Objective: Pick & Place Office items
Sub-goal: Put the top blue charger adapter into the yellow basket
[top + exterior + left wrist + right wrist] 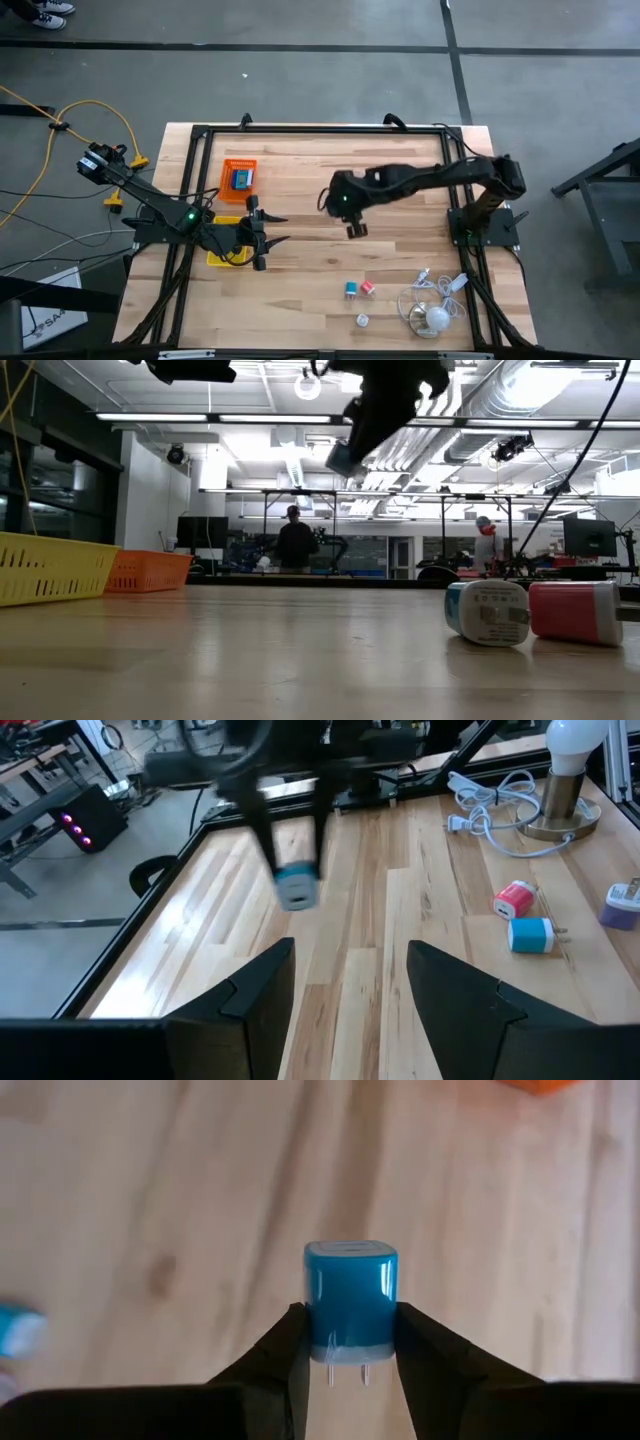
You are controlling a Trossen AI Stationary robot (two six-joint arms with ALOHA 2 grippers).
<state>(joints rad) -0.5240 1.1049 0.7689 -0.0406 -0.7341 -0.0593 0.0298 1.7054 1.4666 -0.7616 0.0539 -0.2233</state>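
My right gripper (350, 1320) hangs over the middle of the table (355, 230), shut on a blue plug block (350, 1295) whose two metal prongs show below it. The low view has that block (345, 458) high above the tabletop. Three more items lie on the near right part of the table: a teal block (352, 289), a pink block (368, 288) and a pale purple one (362, 320). A further blue item (241, 179) lies in the orange tray (228, 166). My left gripper (275, 230) waits open beside the yellow tray (218, 258). My right gripper pinches the blue plug block between its two fingers, one finger (285, 1345) on each of two opposite sides (318, 1330), near the pronged end. The fingers come from above, slanting down. The block is lifted clear of the table.
A white cable bundle with a round white piece (435, 316) sits near the table's near right corner. A black frame (320, 130) runs around the tabletop. Bare wood lies between the trays and the loose blocks. People stand in the room far behind (295, 540).
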